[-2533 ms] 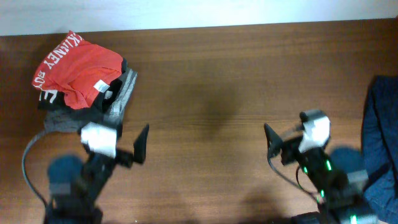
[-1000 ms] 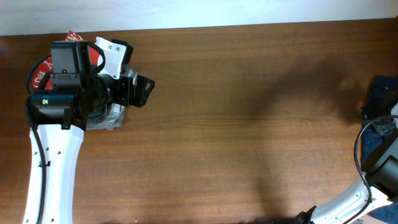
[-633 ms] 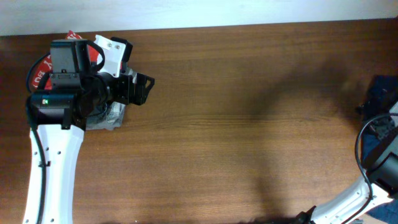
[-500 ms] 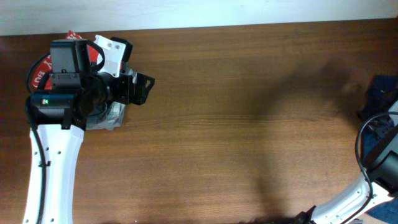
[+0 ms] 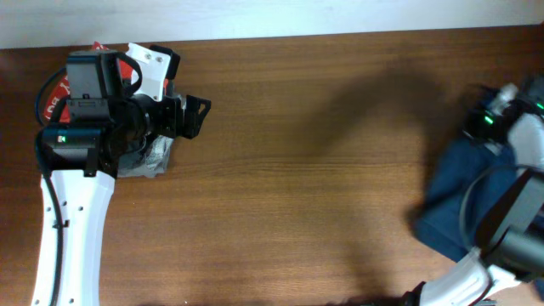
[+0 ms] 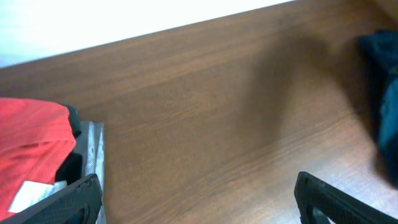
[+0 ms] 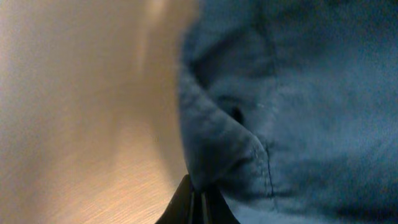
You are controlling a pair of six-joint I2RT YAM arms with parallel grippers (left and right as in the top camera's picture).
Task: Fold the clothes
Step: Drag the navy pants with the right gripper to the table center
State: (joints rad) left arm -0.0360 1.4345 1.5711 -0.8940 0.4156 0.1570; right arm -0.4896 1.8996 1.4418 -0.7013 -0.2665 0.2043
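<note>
The clothes [image 5: 463, 200], a dark navy garment, lie bunched at the table's right edge and rise toward my right gripper [image 5: 470, 129]. In the right wrist view that gripper [image 7: 199, 205] is shut, its two fingertips pinching a seamed fold of the navy cloth [image 7: 280, 93] above the wood. My left gripper [image 5: 194, 116] hovers at the far left with its jaws wide apart and nothing between them. In the left wrist view the left gripper [image 6: 199, 202] frames bare table, and the navy cloth [image 6: 382, 81] shows at the far right.
A red garment with white lettering [image 6: 31, 143] lies on a grey folded garment [image 5: 155, 157] at the back left, mostly under my left arm. The brown wooden table [image 5: 297, 170] stretches between both arms. A white wall edge runs along the back.
My right gripper has shut on the navy cloth and swung inward from the right edge, pulling the garment up and onto the table. The left arm has moved over the red garment.
</note>
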